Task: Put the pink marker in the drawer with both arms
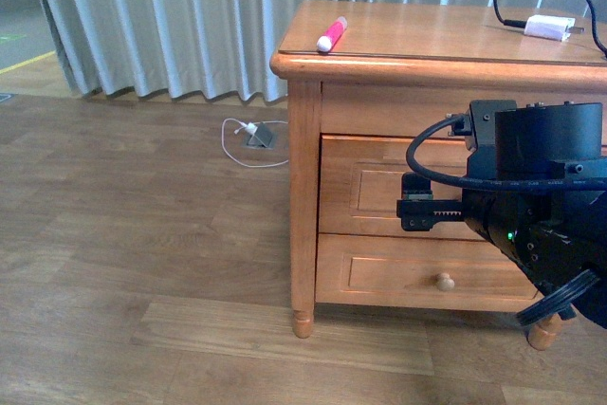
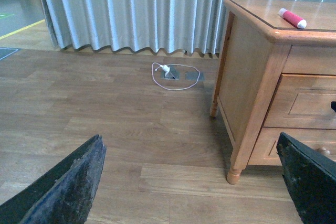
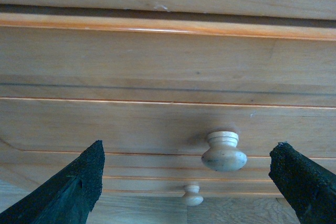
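Observation:
The pink marker (image 1: 331,34) lies on the dresser top near its front left corner; it also shows in the left wrist view (image 2: 292,18). The drawer (image 1: 365,187) is closed, and its pale knob (image 3: 224,151) shows in the right wrist view. My right arm (image 1: 536,187) is in front of the drawer. My right gripper (image 3: 188,150) is open and empty, close to the drawer front, with the knob between its fingers but not touched. My left gripper (image 2: 190,141) is open and empty, low over the floor left of the dresser, apart from it. The left arm is out of the front view.
A white charger plug with a black cable (image 1: 550,27) lies at the dresser top's back right. The lower drawer (image 1: 398,277) with its knob (image 1: 443,281) is closed. A white cable (image 1: 248,135) lies by a floor socket. Grey curtains (image 1: 171,16) hang behind.

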